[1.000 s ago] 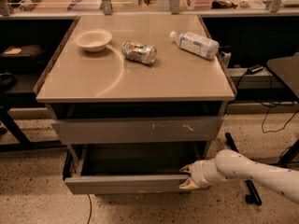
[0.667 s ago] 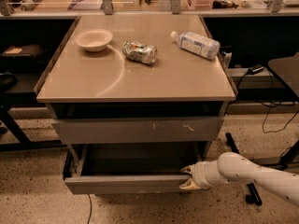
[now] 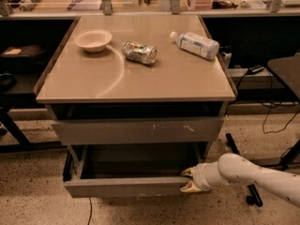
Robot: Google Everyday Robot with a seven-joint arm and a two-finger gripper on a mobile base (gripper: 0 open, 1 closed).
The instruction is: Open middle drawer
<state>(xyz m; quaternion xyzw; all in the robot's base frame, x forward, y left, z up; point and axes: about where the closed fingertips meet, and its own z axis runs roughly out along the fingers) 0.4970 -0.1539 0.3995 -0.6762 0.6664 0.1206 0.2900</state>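
Hardly anything has moved since a second ago: your gripper [image 3: 189,180] sits at the same right end of the middle drawer [image 3: 126,187], and the drawer stands pulled out about as far as before. That drawer lies low in the picture, toward 6 o'clock, its dark inside open to view beneath the taller scratched front [image 3: 136,131]. The claw comes in from 4 o'clock on the white arm [image 3: 255,175]. It is partly open on the drawer's front panel, with one pale finger on the inner side and the other on the outer face. On the table top [image 3: 140,86], a bowl [image 3: 93,40] rests at 11 o'clock. A crushed can [image 3: 139,52] lies on its side near 12. A plastic bottle [image 3: 196,44] lies on its side at 1 o'clock.
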